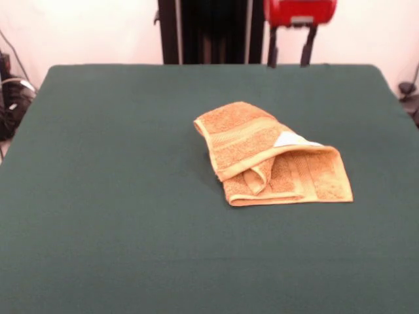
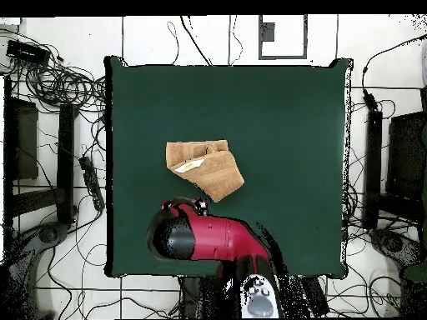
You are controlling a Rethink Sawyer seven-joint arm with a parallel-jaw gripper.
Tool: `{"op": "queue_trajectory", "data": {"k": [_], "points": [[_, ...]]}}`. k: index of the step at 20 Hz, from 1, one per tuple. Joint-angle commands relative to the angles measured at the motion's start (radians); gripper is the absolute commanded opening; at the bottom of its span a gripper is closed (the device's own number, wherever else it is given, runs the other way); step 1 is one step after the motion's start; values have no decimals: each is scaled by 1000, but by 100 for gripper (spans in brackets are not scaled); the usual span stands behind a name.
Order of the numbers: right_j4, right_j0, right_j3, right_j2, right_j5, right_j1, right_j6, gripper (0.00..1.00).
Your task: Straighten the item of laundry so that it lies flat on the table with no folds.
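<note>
The orange-tan towel [image 1: 275, 157] lies crumpled and folded over itself a little right of the middle of the dark green table [image 1: 131, 196]. Its white tag [image 1: 288, 139] shows on top, and paler band stripes run along the folded layers. In the overhead view the towel [image 2: 204, 168] lies left of the table's [image 2: 283, 125] centre. My gripper [image 1: 289, 55] hangs at the table's far edge, behind and above the towel, its two dark fingers apart and empty. From overhead the red arm [image 2: 204, 237] covers it, on the base side of the towel.
The black pedestal [image 1: 209, 33] stands behind the table's far edge. Cables [image 2: 58, 83] and black stands [image 2: 371, 167] lie on the floor around the table's sides.
</note>
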Motion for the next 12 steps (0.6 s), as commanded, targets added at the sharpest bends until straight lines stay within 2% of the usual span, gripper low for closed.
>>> {"op": "queue_trajectory", "data": {"k": [1,5,12], "points": [[8,49,-164,20,-72,246,170,100],[24,65,-232,17,-100,324,176,100],[54,101,-281,-12,-130,403,215,100]]}}
